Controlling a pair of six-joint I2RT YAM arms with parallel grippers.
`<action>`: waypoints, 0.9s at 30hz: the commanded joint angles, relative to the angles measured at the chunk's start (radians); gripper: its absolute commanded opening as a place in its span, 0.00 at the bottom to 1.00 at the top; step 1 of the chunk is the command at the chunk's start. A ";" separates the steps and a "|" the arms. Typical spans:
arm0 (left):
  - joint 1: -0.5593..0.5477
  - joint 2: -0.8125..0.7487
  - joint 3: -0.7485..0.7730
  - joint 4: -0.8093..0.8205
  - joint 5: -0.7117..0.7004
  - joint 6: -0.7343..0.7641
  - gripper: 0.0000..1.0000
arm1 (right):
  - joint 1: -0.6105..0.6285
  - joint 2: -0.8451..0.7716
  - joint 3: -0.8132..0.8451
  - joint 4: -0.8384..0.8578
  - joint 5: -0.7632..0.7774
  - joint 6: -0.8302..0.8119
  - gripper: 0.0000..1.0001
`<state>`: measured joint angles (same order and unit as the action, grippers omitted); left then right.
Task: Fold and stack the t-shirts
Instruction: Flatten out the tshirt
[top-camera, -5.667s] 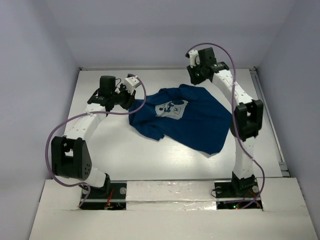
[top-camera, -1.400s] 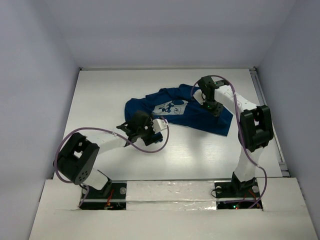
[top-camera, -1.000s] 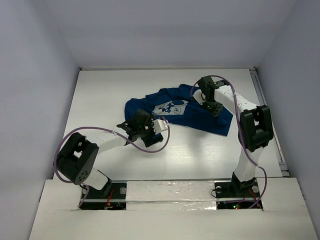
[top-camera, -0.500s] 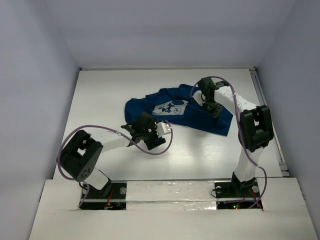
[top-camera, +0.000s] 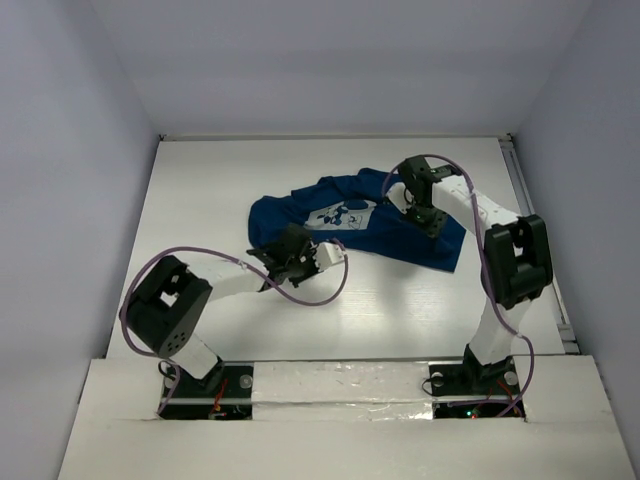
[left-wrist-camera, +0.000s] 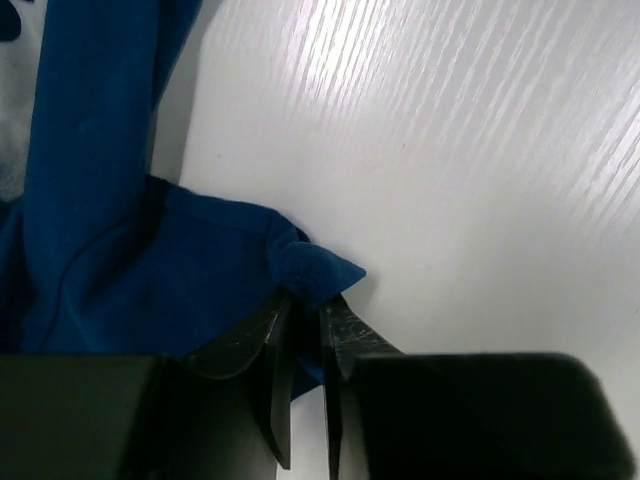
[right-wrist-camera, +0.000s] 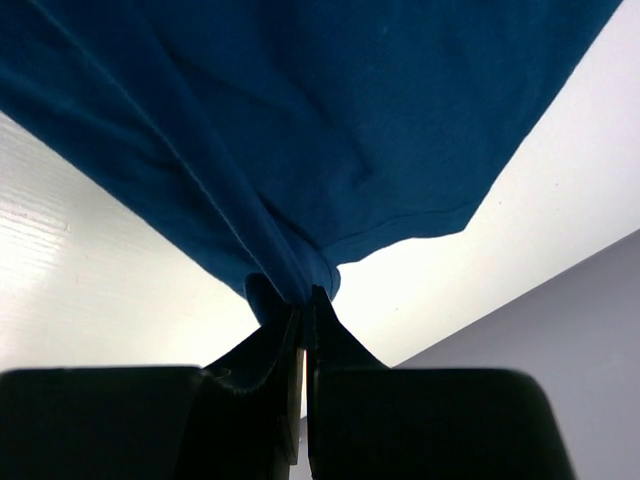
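Navy t-shirt (top-camera: 380, 238) limp and light, bound to sag; left pincer (left-wrist-camera: 303, 300) nips a bunched corner, right pincer (right-wrist-camera: 303, 305) clenched on a fold; take your holds at edges.

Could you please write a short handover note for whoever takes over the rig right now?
Grips: the left pincer is shut on a corner of the t-shirt at its near left edge. The right pincer is shut on a bunched fold on its right side.
Where: only one shirt is in view, lying rumpled on the table with its white print facing up.
Done: both grasps are made.
Left: no fold shows yet. My guess is to spread it flat, then fold and stack it.
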<state>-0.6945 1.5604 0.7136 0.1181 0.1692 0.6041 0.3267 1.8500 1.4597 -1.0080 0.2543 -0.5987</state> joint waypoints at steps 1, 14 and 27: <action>0.000 -0.080 0.041 -0.115 -0.057 0.032 0.08 | -0.005 -0.055 -0.016 0.025 -0.004 -0.016 0.00; 0.000 -0.398 0.280 -0.481 -0.102 0.132 0.11 | -0.005 -0.271 -0.065 -0.026 -0.065 -0.042 0.00; 0.000 -0.559 0.518 -0.857 -0.037 0.163 0.12 | -0.005 -0.603 -0.185 -0.133 -0.159 -0.111 0.00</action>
<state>-0.6941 1.0618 1.1378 -0.5892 0.0826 0.7341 0.3267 1.3319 1.2678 -1.0790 0.1364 -0.6350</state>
